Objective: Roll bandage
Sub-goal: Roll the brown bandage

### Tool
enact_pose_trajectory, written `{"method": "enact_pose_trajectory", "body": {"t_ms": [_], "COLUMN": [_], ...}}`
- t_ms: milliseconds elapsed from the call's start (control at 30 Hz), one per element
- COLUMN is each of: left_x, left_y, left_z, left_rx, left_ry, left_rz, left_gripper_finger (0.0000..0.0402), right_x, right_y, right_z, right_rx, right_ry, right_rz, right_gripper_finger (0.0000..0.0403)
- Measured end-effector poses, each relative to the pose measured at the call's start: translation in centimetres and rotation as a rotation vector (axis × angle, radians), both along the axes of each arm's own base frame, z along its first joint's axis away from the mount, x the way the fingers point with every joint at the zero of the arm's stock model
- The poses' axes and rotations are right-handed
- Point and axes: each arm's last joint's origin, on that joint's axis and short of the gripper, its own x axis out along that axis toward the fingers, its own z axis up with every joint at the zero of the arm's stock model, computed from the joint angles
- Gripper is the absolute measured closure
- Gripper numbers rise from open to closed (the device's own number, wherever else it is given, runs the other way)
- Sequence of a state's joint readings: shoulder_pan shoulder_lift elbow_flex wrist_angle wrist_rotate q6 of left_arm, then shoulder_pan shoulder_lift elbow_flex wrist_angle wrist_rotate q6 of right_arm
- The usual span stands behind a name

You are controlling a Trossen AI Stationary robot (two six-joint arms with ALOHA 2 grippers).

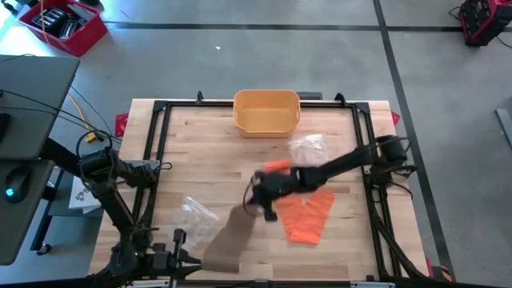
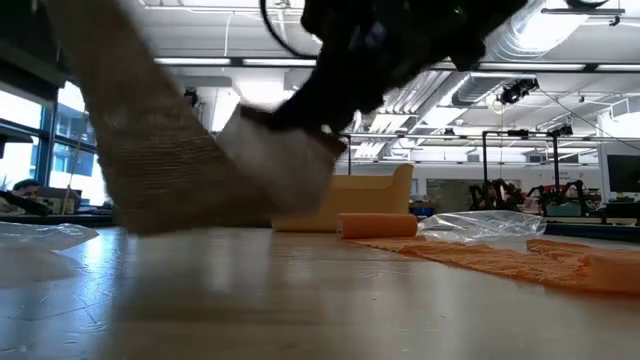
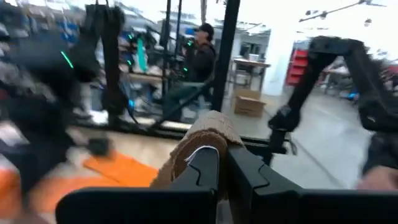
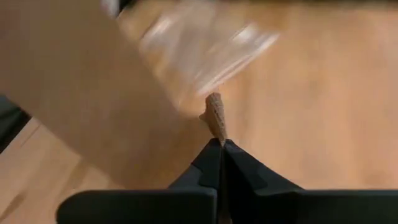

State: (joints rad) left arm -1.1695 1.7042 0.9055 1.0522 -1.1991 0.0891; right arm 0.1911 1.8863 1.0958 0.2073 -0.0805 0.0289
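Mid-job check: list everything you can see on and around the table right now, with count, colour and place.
tan bandage: one, front of table, stretched between both grippers
orange bandage: one, unrolled flat, right of centre
orange roll: one, mid-table
plastic bags: two, clear; one near the tub, other front left
tub: one, yellow, far edge
red bin: one, on floor, far left
person: one, dark clothes, seated beyond the table
left gripper: shut on tan bandage, front edge
right gripper: shut on tan bandage, mid-table

Grey concrete floor (image 1: 240, 56) marked with dark tape lines; a red bin (image 1: 62, 24) in one corner; bright ceiling strip lights (image 2: 215, 62) overhead.
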Motion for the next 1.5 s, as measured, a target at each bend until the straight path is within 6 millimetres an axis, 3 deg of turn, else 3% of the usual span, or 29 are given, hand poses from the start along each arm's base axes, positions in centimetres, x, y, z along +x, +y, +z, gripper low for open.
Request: {"method": "enact_pose_trajectory", "body": {"t_ms": [100, 167, 267, 400, 467, 600, 800, 967, 1133, 1300, 1500], "left_x": [0.8, 1.2, 1.7, 2.0, 2.1, 2.8, 5.6, 7.2, 6.5, 5.0, 3.7], "left_y": [0.2, 0.3, 0.3, -0.1, -0.3, -0.1, 2.6, 5.9, 11.2, 15.8, 19.1], "left_z": [1.6, 2.4, 4.0, 6.2, 7.1, 8.4, 8.5, 7.5, 6.8, 2.9, -2.2], "left_rx": [0.045, 0.096, 0.162, 0.273, 0.345, 0.378, 0.413, 0.488, 0.448, 0.436, 0.407], "left_ry": [-0.049, -0.092, -0.169, -0.242, -0.304, -0.335, -0.150, -0.046, -0.004, 0.051, 0.116], "left_rz": [0.015, -0.004, -0.030, -0.037, -0.071, -0.041, 0.256, 0.397, 0.502, 0.561, 0.606], "left_gripper_finger": [0.0399, 0.0399, 0.0399, 0.0398, 0.0398, 0.0397, 0.0396, 0.0395, 0.0398, 0.0398, 0.0399], "right_x": [-0.1, -0.3, -0.8, -2.4, -3.8, -7.4, -11.2, -12.3, -12.1, -11.6, -8.9], "right_y": [1.7, 2.0, 1.9, 1.7, 2.6, 7.3, 12.4, 14.2, 14.4, 14.3, 13.6], "right_z": [-2.3, -2.7, -2.3, 0.2, 1.2, 2.1, 2.3, 2.6, 2.7, 2.8, 0.9], "right_rx": [0.017, 0.045, 0.067, 0.102, 0.105, -0.024, -0.079, -0.046, -0.042, -0.129, -0.172], "right_ry": [0.080, 0.114, 0.177, 0.246, 0.310, 0.387, 0.399, 0.374, 0.344, 0.243, 0.193], "right_rz": [0.003, -0.021, -0.050, -0.096, -0.105, -0.029, 0.026, 0.066, 0.073, 0.042, 0.109], "right_gripper_finger": [0.0374, 0.0341, 0.0280, 0.0220, 0.0211, 0.0217, 0.0242, 0.0262, 0.0270, 0.0269, 0.0269]}}
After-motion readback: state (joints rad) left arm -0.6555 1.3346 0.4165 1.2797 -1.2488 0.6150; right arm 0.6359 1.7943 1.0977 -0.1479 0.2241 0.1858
